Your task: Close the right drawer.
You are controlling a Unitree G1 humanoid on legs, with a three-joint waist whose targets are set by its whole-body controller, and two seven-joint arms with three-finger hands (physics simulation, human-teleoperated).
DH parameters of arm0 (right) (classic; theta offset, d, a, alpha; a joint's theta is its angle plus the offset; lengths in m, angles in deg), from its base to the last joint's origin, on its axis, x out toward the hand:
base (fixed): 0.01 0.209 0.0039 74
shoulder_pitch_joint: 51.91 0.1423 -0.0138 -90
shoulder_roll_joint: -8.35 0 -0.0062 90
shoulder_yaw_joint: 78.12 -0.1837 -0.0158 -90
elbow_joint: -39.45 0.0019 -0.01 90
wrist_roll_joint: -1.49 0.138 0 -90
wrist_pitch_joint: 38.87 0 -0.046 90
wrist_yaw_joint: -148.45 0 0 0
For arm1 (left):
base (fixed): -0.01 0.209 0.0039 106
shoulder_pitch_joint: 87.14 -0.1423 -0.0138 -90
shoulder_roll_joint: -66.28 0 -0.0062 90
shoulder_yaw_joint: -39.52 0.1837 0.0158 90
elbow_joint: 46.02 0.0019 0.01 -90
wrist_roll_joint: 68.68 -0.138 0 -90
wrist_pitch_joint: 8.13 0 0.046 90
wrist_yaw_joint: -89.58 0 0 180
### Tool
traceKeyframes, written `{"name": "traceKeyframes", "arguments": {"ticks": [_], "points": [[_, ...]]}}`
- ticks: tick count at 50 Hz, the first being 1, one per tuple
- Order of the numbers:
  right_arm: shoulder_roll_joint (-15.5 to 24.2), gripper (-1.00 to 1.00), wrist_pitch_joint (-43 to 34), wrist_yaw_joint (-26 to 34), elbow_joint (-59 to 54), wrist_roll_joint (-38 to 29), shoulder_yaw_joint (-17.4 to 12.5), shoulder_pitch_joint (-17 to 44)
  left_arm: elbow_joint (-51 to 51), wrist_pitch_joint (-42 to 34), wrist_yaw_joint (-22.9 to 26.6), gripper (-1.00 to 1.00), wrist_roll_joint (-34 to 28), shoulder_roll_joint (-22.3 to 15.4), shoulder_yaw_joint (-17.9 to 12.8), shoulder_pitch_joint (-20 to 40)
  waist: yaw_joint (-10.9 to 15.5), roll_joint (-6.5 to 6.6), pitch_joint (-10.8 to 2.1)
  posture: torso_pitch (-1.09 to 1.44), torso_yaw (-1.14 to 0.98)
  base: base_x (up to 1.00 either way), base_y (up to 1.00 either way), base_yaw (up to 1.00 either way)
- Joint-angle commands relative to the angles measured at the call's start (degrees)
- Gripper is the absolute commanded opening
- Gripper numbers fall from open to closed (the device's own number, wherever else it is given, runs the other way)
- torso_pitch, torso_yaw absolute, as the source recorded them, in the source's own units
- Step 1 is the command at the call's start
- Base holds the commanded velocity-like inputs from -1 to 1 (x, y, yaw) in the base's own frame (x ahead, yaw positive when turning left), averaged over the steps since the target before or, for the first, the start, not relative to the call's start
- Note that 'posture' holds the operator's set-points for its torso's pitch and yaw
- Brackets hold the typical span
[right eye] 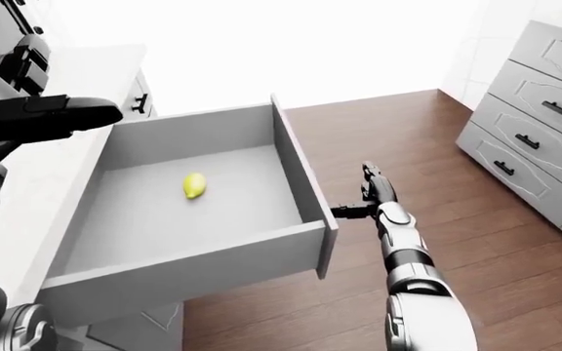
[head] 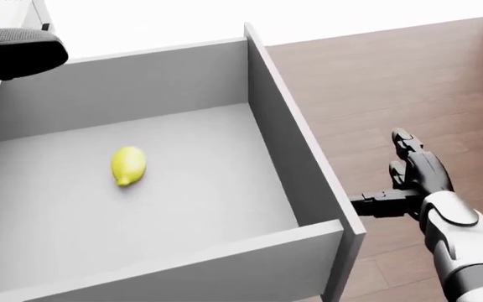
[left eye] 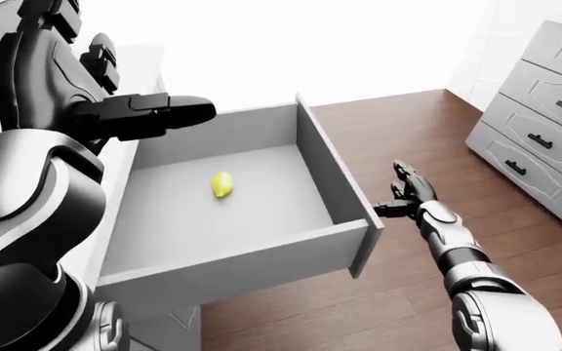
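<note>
1. We see the right drawer (head: 305,163) pulled far out of the white cabinet (right eye: 125,66), its grey inside open to view; it fills most of the head view.
2. A yellow lemon (head: 127,165) lies on the drawer floor, left of centre in the head view, apart from every wall.
3. Our right hand (head: 409,182) hangs over the wood floor (head: 418,82), just right of the drawer's right side wall, near the drawer's front corner.
4. Right hand fingers are spread, holding nothing; one finger (head: 376,204) points sideways at the drawer's right wall, tip at or nearly at it. We cannot tell if it touches.
5. Our left hand (left eye: 130,117) is up above the drawer's left edge, over the cabinet top, in the left-eye view.
6. Left hand fingers (left eye: 168,113) stick out straight toward the drawer's inner end, not closed on anything.
7. A grey dresser (left eye: 545,124) with dark handles stands well right of the drawer, across the wood floor.
</note>
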Motion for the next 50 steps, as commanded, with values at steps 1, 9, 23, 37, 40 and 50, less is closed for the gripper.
{"name": "traceKeyframes", "arguments": {"ticks": [1, 9, 23, 37, 40, 50], "points": [[-0.41, 1.0, 1.5, 0.24, 1.58, -0.58, 0.67, 2.0, -0.62, 1.62, 0.03, 1.0, -0.31, -0.75, -0.74, 1.49, 0.43, -0.04, -1.3, 0.0, 0.0, 0.0, 0.0, 0.0], [-1.38, 1.0, 2.06, 0.23, 0.56, -1.08, 0.86, 2.64, -0.76, 1.48, -0.6, 1.0, 0.62, -0.94, -0.94, 1.55, 0.45, 0.08, -1.34, 0.0, 0.0, 0.0, 0.0, 0.0], [-3.76, 1.0, 3.06, 0.25, -2.15, -2.03, 1.11, 4.67, 0.25, 2.49, 0.22, 1.0, -0.09, -1.43, -0.73, 1.22, 0.35, 0.34, -1.46, 0.0, 0.0, 0.0, 0.0, 0.0], [-5.81, 1.0, 3.34, 0.29, -3.16, -3.28, 1.38, 5.83, 0.29, 2.28, 0.26, 1.0, 0.0, -1.44, -1.11, 1.46, 0.33, 0.62, -1.5, 0.0, 0.0, 0.0, 0.0, 0.0], [-6.06, 1.0, 3.41, 0.31, -3.27, -3.4, 1.36, 5.9, 0.34, 2.48, 0.32, 1.0, -0.02, -1.48, -1.06, 1.18, 0.34, 0.66, -1.5, 0.0, 0.0, 0.0, 0.0, 0.0], [-7.42, 1.0, 4.03, 0.2, -3.95, -4.17, 1.52, 6.0, 0.53, 2.71, 0.33, 1.0, 0.14, -1.62, -1.12, 1.01, 0.33, 0.72, -1.58, 0.0, 0.0, 0.0, 0.0, 0.0]]}}
